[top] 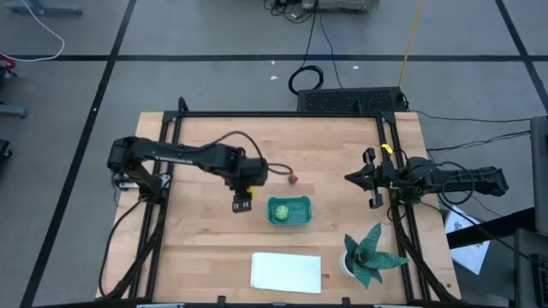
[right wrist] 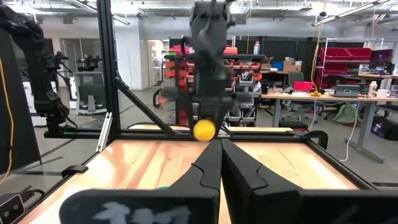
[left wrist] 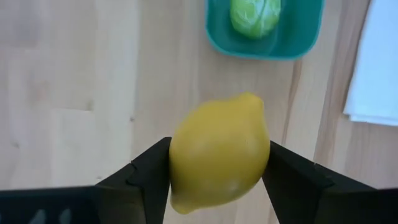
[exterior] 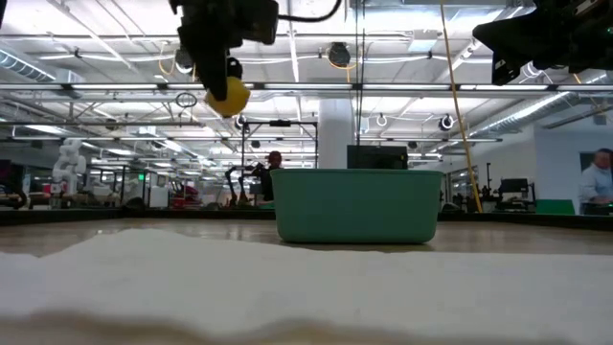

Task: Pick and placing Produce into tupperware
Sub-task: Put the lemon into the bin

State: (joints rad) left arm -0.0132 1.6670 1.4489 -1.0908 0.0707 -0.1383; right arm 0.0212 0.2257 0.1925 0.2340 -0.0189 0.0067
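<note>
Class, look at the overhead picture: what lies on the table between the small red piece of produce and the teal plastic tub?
Nothing: in the high view, only bare wooden table separates the small red piece from the teal tub.

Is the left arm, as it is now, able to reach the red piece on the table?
Probably not yet. The left gripper is shut on the lemon, so its fingers are occupied. The red piece lies on bare wood close by, apart from the teal tub, with nothing covering it.

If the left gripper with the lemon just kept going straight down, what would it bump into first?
Probably bare table. The left gripper holds the lemon above wood, just beside the teal tub, not over it.
</note>
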